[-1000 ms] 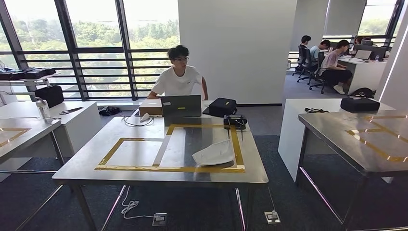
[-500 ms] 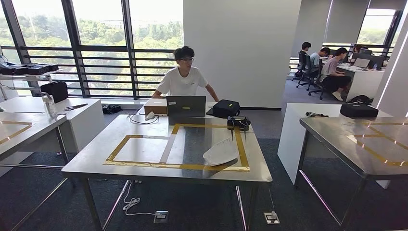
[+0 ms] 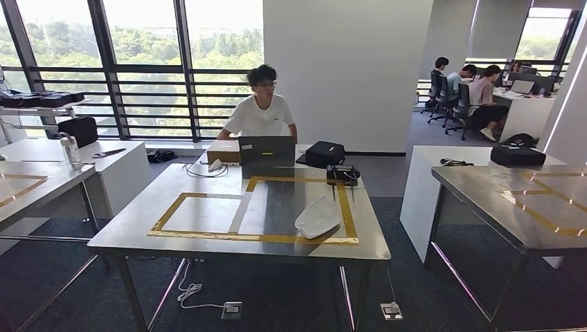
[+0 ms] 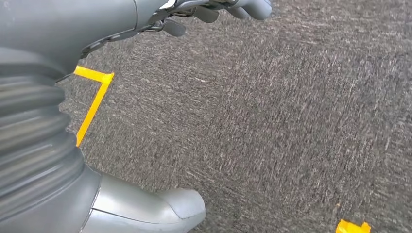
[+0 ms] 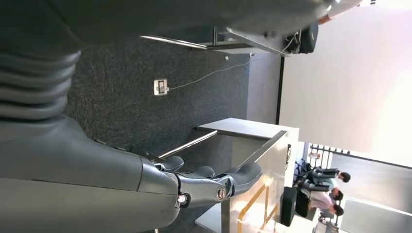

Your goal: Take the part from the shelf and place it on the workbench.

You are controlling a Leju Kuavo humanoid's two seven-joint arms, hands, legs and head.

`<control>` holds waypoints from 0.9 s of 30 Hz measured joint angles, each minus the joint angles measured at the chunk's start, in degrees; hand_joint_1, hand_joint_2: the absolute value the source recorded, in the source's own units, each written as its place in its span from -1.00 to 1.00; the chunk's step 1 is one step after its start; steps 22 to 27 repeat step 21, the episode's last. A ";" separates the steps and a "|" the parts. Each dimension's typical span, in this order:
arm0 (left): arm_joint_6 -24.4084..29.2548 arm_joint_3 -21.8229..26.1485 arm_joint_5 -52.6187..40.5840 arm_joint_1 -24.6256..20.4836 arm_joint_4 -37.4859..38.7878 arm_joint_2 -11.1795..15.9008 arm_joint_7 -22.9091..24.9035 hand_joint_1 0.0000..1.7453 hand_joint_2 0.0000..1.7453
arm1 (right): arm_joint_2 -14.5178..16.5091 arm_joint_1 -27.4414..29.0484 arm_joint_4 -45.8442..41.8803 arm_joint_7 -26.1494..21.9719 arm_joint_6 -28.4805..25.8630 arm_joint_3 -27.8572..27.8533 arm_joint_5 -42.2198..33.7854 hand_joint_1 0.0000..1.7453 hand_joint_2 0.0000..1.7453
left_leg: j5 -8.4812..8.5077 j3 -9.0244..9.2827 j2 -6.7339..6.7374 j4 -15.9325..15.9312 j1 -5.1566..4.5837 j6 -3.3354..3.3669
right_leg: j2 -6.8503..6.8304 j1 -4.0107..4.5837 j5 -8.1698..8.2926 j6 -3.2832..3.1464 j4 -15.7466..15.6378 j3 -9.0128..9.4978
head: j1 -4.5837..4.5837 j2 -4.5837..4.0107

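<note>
While both of our arms hang at our sides, we face the steel counter (image 3: 208, 242) with its yellow tape outline (image 3: 253, 239), and a white part (image 3: 317, 217) already lies on it, inside the taped frame near its right-hand edge. We judge that the placing step is either done for this piece or that we are between cycles, since neither hand carries anything.

Our left hand (image 4: 214, 9) points at the carpet, its fingers (image 4: 252, 7) loosely extended and apart, holding nothing. Our right hand (image 5: 204, 187) is likewise empty, fingers (image 5: 245, 174) stretched out and slightly spread beside a neighbouring counter (image 5: 252, 145).

A person (image 3: 262, 111) sits behind the far edge of the counter at a laptop (image 3: 267, 151), with a black bag (image 3: 324, 153) and a small black device (image 3: 342, 174) close by.

We cannot tell for sure which piece of furniture is the shelf; a rack (image 3: 41, 107) at the far left with dark items on it is a likely candidate. If another part is wanted, the next move calls for turning and walking to that shelf, then raising a hand with fingers wide to meet the part. If not, we only need to keep clear of the counter edge.
</note>
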 joint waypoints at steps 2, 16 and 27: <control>0.26 -0.41 0.17 0.12 -0.09 0.07 0.26 -1.00 1.00 | 0.22 0.11 0.15 0.12 -0.03 0.53 0.24 -1.00 1.00 | 0.02 0.00 0.01 0.00 0.01 -0.03 | 0.00 0.01 -0.01 -0.01 0.04 -0.04 | 0.00 0.00; -3.03 -15.79 14.35 3.13 -2.39 1.44 7.07 -1.00 1.00 | 3.34 3.49 9.65 4.90 -0.25 7.77 1.53 -1.00 1.00 | 0.16 -0.11 -0.01 -0.01 0.11 -0.28 | -0.01 0.08 -0.03 -0.04 0.21 -0.21 | -0.01 0.00; -4.46 -22.05 19.74 4.40 -3.40 1.92 9.58 -1.00 1.00 | 4.36 4.76 13.92 6.65 -0.41 10.21 2.07 -1.00 1.00 | 0.17 -0.14 -0.01 -0.01 0.12 -0.30 | -0.01 0.09 -0.05 -0.08 0.24 -0.25 | -0.01 0.00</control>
